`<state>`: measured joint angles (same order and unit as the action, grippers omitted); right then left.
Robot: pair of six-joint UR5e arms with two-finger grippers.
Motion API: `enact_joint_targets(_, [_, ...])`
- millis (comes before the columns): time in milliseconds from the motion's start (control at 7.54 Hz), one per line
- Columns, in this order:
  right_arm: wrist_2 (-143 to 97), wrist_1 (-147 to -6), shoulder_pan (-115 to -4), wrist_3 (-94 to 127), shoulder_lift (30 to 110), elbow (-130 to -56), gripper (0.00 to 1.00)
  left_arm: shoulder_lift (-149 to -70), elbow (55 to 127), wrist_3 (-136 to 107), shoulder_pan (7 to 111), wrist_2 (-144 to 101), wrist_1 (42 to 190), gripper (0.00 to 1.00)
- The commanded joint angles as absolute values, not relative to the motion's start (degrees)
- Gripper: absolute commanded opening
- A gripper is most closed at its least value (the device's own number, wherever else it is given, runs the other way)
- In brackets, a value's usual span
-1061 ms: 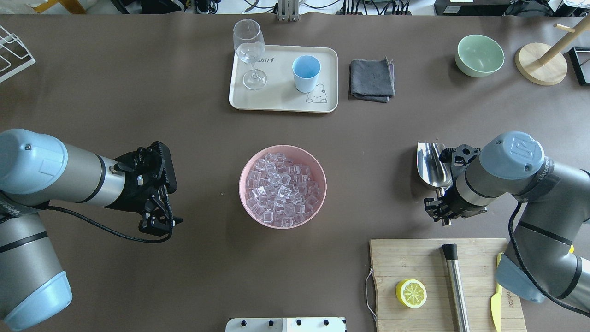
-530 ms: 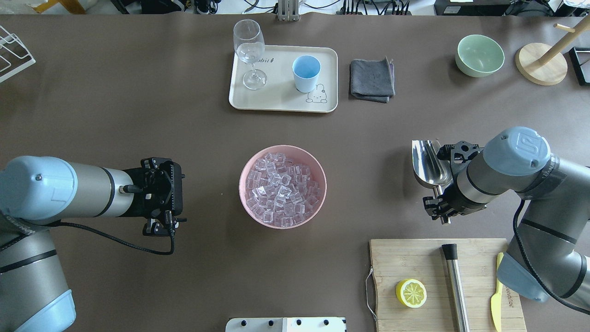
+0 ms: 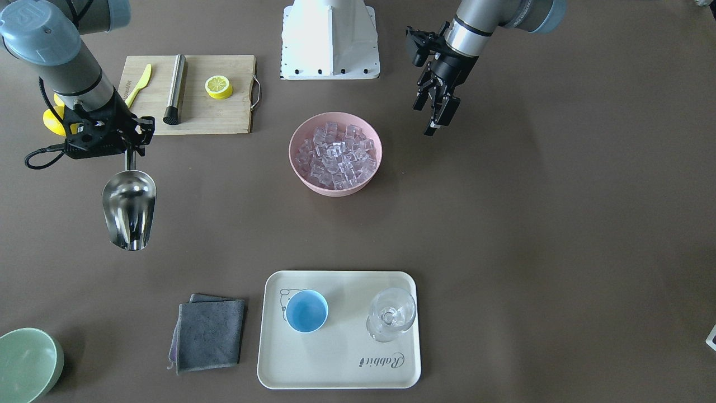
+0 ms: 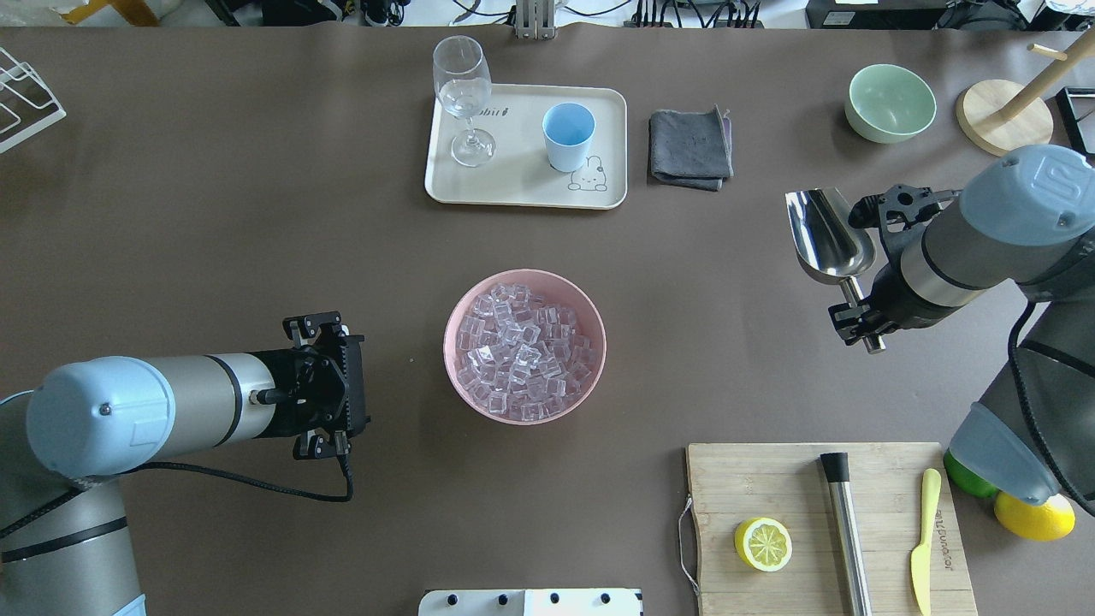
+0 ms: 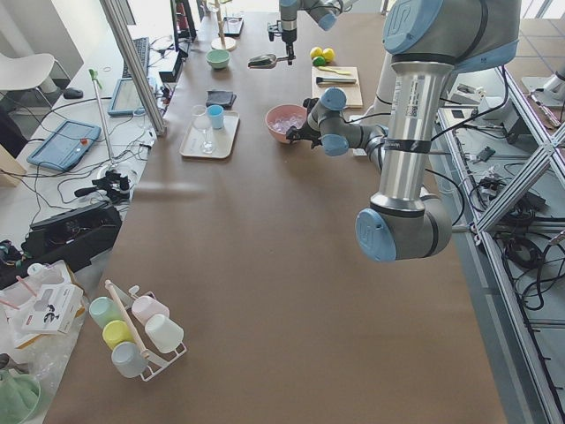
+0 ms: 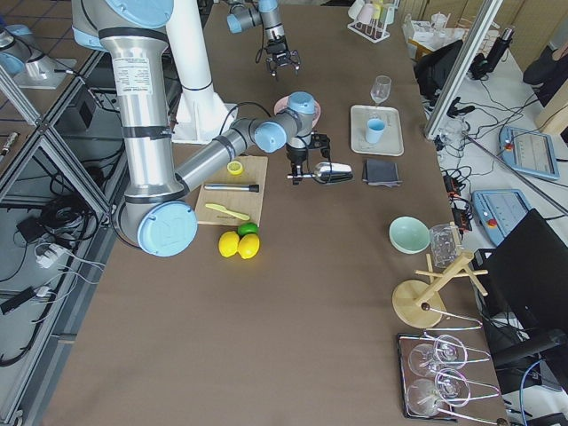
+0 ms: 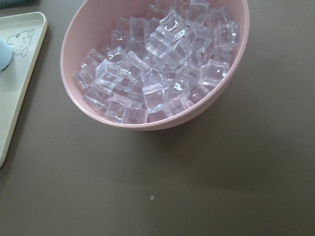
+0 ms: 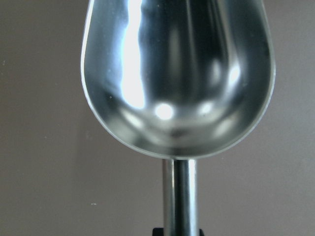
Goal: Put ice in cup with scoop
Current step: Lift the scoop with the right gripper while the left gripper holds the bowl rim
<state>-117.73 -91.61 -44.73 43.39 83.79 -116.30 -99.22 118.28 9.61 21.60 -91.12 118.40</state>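
Observation:
Clear ice point(image 4: 522, 346) point(image 3: 335, 154) point(image 7: 162, 64) fills a pink bowl point(image 4: 453, 316) point(image 3: 291, 151) at the table's middle. The light-blue cup point(image 4: 567, 135) point(image 3: 306, 311) stands empty on a cream tray point(image 4: 513, 184) point(image 3: 335, 369) at the far side. My right gripper point(image 4: 855, 310) point(image 3: 130, 154) is shut on the rod handle of the steel scoop point(image 4: 828, 233) point(image 3: 130, 215) point(image 8: 177, 73). It holds the scoop above the table, right of the bowl, with the trough empty. My left gripper point(image 4: 342, 385) point(image 3: 429, 117) hovers open and empty left of the bowl.
A stemmed glass point(image 4: 463, 94) shares the tray. A grey cloth point(image 4: 691, 147) and a green bowl point(image 4: 890, 103) lie at the far right. Near my right arm is a cutting board point(image 4: 727, 479) with a lemon half point(image 4: 763, 544), a steel cylinder point(image 4: 845, 530) and a yellow knife point(image 4: 922, 547).
My right arm has carried the scoop away from me and slightly right, higher over the table. My left gripper has swung nearer and rightward, toward the bowl.

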Motion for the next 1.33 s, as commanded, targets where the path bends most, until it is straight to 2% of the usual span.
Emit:
enact_joint_targets(0, [-115.4,-94.2,-51.4,28.1,83.1,-116.7,0.0,-100.0,119.2,3.4,19.8,-95.4,118.3,0.98])
enact_joint_targets(265, [-115.8,-95.7,-51.8,24.7,82.5,-115.2,0.0,-100.7,119.0,3.9,17.8,-95.4,118.2,0.98])
enact_joint_targets(530, [-115.5,-114.2,-51.7,14.4,73.9,-115.6,0.0,-100.3,117.8,3.5,16.8,-95.3,118.4,0.98])
enact_joint_targets(928, [-115.8,-122.0,-51.5,10.2,66.7,-115.6,0.0,-102.6,113.7,3.6,17.5,-95.4,119.9,0.98])
enact_joint_targets(1194, [-115.0,-133.5,-49.2,3.7,59.0,-116.5,0.0,-105.4,109.9,3.9,23.7,-101.5,119.7,0.98])
